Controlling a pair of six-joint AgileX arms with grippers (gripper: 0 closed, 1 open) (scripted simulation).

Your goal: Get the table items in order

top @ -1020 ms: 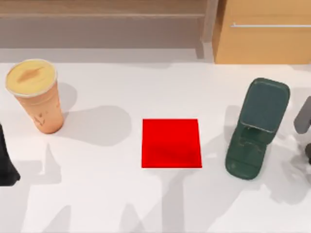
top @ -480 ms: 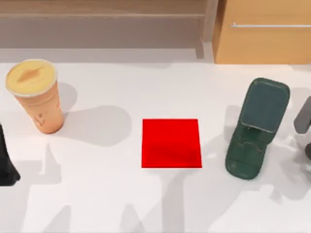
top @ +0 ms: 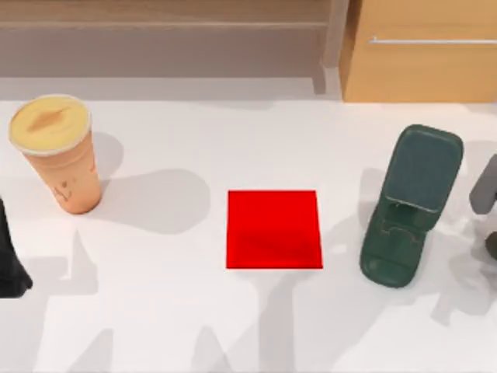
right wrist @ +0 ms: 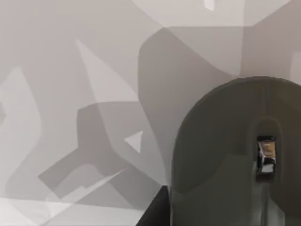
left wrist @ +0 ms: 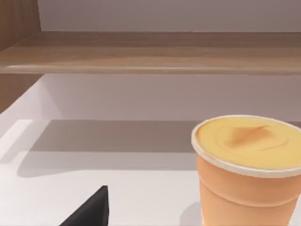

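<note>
A: Where was the orange paper cup (top: 56,152) found?

B: It was seen upright on the white table (top: 171,311), towards the left side, well apart from the flat red square (top: 274,229) at the middle. In the left wrist view it was seen close by, beneath a wooden shelf (left wrist: 150,52).

A: And the left gripper (left wrist: 91,214)?

B: It was placed near the cup, at the table's left edge – how its jaws stood could not be told.

A: The mouse (right wrist: 230,155)?

B: It was shown held above the table in the right wrist view (dark grey, scroll wheel visible), in the right gripper (right wrist: 153,214), at the table's right edge.

A: Anything else?

B: A dark green hinged stand (top: 411,206) was noted right of the square – and a light wooden cabinet (top: 423,54) behind it.
</note>
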